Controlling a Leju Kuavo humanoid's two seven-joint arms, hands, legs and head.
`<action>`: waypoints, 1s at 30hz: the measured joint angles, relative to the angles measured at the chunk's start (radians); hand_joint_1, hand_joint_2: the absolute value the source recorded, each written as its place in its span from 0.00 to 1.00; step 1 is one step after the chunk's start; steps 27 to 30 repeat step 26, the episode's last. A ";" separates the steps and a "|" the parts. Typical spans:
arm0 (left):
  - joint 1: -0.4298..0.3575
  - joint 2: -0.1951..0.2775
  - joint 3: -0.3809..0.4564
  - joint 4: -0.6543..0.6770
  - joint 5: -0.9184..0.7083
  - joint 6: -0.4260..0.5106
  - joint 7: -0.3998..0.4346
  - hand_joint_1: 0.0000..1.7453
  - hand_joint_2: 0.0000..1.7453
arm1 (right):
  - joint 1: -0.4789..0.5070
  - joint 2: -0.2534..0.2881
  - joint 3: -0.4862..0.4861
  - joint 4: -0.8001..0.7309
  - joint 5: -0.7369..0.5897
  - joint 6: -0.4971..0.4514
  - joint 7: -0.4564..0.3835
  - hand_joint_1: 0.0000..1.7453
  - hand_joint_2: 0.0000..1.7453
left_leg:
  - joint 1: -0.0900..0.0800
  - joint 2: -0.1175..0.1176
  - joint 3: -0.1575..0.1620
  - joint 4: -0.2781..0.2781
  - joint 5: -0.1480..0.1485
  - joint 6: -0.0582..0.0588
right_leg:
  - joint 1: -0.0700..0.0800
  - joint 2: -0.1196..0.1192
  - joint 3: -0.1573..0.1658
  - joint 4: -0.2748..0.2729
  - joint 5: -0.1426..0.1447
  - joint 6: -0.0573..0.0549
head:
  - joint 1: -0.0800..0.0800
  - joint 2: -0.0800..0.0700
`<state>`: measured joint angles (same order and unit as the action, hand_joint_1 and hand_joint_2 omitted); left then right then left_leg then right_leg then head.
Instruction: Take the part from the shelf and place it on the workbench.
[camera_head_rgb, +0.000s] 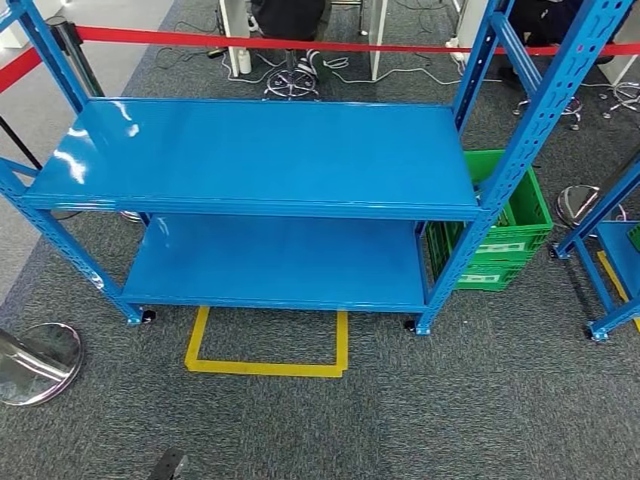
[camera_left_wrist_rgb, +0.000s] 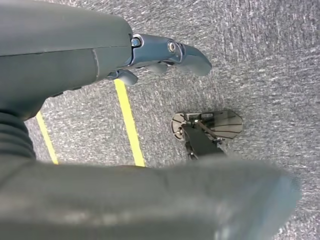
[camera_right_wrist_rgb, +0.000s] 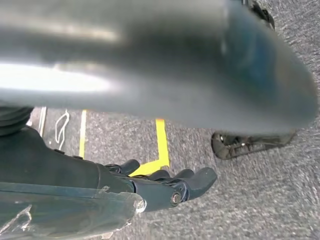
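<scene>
A blue metal shelf (camera_head_rgb: 256, 150) stands in front of me in the head view, its top deck and lower deck (camera_head_rgb: 279, 262) both bare and glossy. My left hand (camera_left_wrist_rgb: 151, 50) hangs over the grey carpet with its fingers stretched out and apart, holding nothing. My right hand (camera_right_wrist_rgb: 158, 187) also hangs above the carpet, fingers extended and nothing in them. Both thumbs are blurred and close to the wrist cameras.
A yellow taped outline (camera_head_rgb: 264, 360) marks the carpet in front of the shelf. A green crate (camera_head_rgb: 506, 225) sits behind the shelf's right end. Another blue rack (camera_head_rgb: 611, 250) stands at the right. Red barrier tape (camera_head_rgb: 302, 44) runs across the back; a chrome stanchion base (camera_head_rgb: 34, 365) lies at the left.
</scene>
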<state>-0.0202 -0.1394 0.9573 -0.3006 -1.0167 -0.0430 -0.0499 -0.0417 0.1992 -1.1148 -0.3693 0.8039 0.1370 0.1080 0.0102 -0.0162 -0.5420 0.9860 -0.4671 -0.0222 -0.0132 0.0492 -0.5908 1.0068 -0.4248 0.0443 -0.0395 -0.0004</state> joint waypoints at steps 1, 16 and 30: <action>0.003 0.003 -0.019 0.000 0.021 0.001 0.000 0.00 0.00 | 0.004 -0.003 0.022 0.000 -0.016 -0.003 -0.002 0.00 0.00 | 0.000 0.000 0.000 0.000 0.000 0.000 | 0.000 0.000 0.000 0.000 0.000 0.000 | 0.000 0.000; 0.052 0.043 -0.293 -0.014 0.327 0.016 0.017 0.00 0.00 | 0.061 -0.062 0.343 -0.002 -0.258 -0.044 -0.034 0.00 0.00 | 0.003 0.000 0.000 -0.001 0.002 -0.003 | 0.003 0.000 -0.003 0.006 -0.001 -0.001 | 0.000 0.000; 0.083 0.067 -0.472 -0.030 0.523 0.024 0.022 0.00 0.00 | 0.097 -0.096 0.551 -0.003 -0.413 -0.071 -0.055 0.00 0.00 | 0.003 0.000 0.000 -0.001 0.002 -0.003 | 0.003 0.000 -0.003 0.006 -0.001 -0.001 | 0.000 0.000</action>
